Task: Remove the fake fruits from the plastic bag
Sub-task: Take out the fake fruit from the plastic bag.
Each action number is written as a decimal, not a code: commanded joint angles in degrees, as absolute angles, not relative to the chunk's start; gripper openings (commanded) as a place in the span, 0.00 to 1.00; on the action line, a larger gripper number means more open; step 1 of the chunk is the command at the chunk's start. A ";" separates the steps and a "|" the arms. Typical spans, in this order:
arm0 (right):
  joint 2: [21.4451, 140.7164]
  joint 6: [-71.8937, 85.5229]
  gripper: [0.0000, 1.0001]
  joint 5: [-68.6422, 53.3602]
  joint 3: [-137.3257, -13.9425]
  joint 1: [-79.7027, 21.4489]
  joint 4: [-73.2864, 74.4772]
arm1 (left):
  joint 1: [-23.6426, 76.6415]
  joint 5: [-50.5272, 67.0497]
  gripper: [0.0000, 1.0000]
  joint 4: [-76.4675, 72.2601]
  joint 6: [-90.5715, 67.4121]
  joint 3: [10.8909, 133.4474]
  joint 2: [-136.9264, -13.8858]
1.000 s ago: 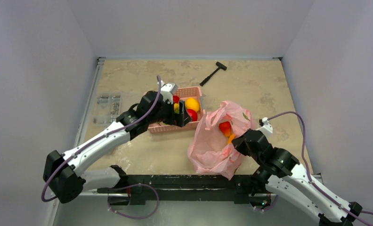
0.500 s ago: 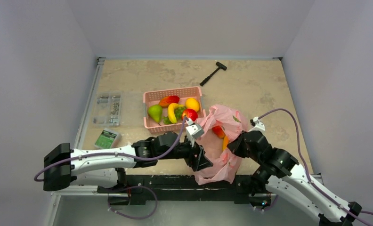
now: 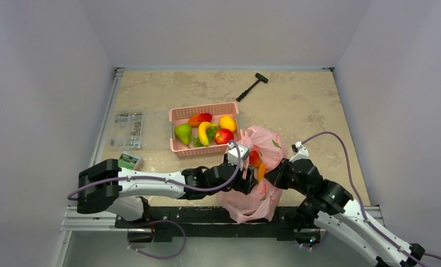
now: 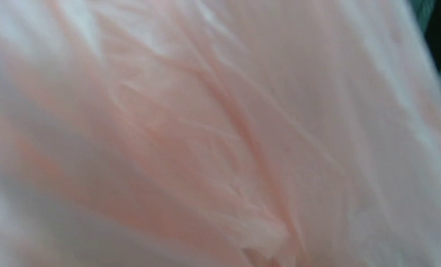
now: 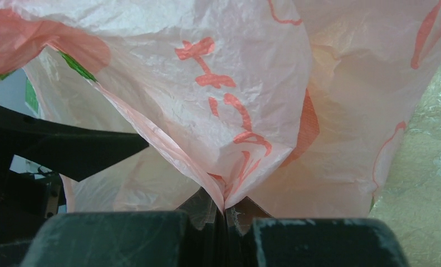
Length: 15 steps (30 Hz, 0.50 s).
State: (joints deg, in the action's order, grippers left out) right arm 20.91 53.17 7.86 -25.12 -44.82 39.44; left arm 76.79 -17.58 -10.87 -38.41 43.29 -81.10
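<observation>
Top external view: the plastic bag (image 3: 261, 194) lies crumpled at the near table edge, between the two arms and just in front of the pink basket (image 3: 174, 146). Two fake fruits (image 3: 255, 158), one red and one orange, show in its open mouth. The left gripper (image 3: 246, 179) is at that mouth; finger state cannot be told here. The right gripper (image 3: 270, 177) meets the bag's right side. The basket holds a banana (image 3: 203, 133), an apple (image 3: 224, 136), an oval fruit (image 3: 227, 122) and a green pear (image 3: 182, 133). A hammer (image 3: 252, 86) lies well apart at the far side.

Left wrist view: blurred pink bag film (image 4: 207, 139) fills the frame; fingers not visible.

Right wrist view: the right gripper (image 5: 225, 214) has its fingers pressed together, pinching a fold of the bag (image 5: 251, 83)
</observation>
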 commanded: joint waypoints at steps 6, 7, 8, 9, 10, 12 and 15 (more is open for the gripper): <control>24.02 51.21 0.00 8.02 -24.10 -44.74 32.61 | 71.25 -24.64 0.80 2.61 -53.27 55.65 -88.46; 24.41 51.14 0.00 8.09 -24.28 -44.74 32.46 | 70.29 -23.25 0.80 3.73 -53.97 57.33 -89.92; 24.69 51.21 0.00 8.09 -24.40 -44.74 32.33 | 69.81 -22.65 0.79 4.92 -54.49 58.91 -91.13; 24.77 51.22 0.00 7.94 -24.42 -44.74 32.14 | 69.55 -23.28 0.79 6.06 -55.07 60.85 -92.40; 24.74 51.21 0.00 7.91 -24.39 -44.69 31.97 | 69.53 -23.95 0.79 7.03 -55.34 61.85 -93.31; 24.37 51.16 0.00 8.05 -24.29 -44.71 31.97 | 69.46 -26.24 0.79 8.25 -56.99 63.21 -95.29; 23.79 51.16 0.00 8.50 -24.79 -44.71 32.42 | 69.17 -28.07 0.79 11.75 -58.49 66.06 -97.82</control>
